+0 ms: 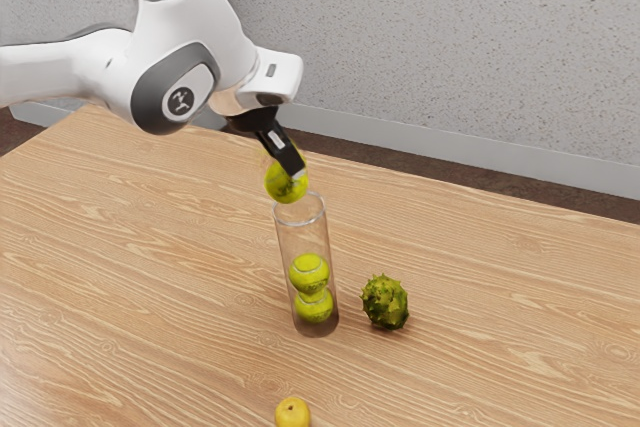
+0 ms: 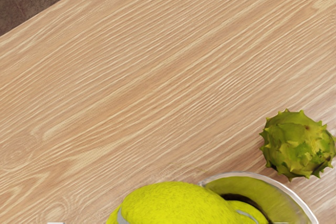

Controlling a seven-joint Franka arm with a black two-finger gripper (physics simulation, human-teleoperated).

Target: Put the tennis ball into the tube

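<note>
Black gripper [image 1: 291,171] is tilted above the tube and shut on a yellow-green tennis ball [image 1: 283,187]; the near finger covers part of the ball. The clear tube [image 1: 283,252] stands upright, with two tennis balls [image 1: 309,273] stacked in its lower part. The held ball hangs just above the rim, offset toward the exterior view's left. In the wrist view the held tennis ball [image 2: 168,203] is at the lower edge, beside and partly over the tube's rim [image 2: 301,198].
A spiky green fruit [image 1: 385,302] lies close beside the tube's base; the wrist view has the same spiky fruit [image 2: 297,144] near the rim. A yellow fruit [image 1: 292,413] is at the exterior view's lower edge. Behind the wooden table [image 1: 130,247] runs a speckled wall.
</note>
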